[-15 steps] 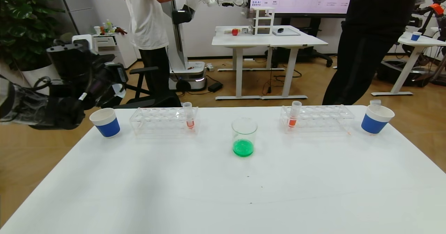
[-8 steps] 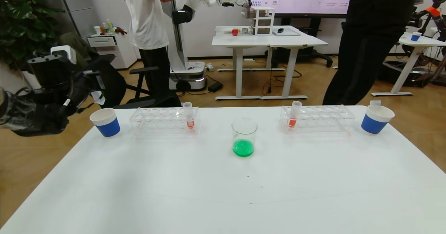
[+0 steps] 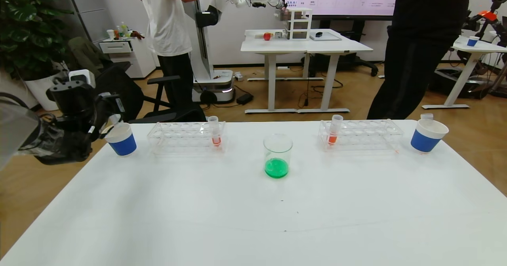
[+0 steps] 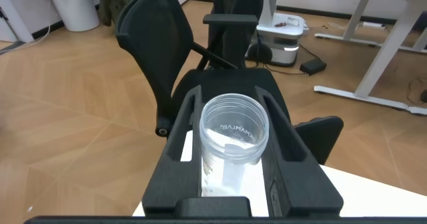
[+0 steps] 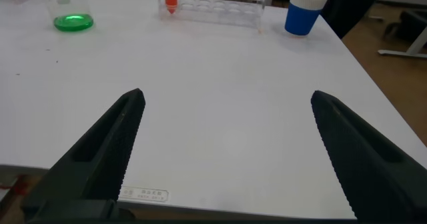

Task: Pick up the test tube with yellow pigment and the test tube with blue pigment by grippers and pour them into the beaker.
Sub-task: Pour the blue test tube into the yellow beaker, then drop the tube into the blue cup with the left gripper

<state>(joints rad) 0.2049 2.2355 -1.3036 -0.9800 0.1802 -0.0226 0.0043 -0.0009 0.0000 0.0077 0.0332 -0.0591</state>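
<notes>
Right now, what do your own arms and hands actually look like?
The left gripper is black, with a small white box on top, thin cables and a white tag, on a grey arm. The right gripper shows two long, black, tapering fingers.

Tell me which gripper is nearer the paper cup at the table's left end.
Left. The left gripper, shut on an emptied tube, sits right beside that cup. The right gripper is open over the table's right near part, well away from it.
</notes>
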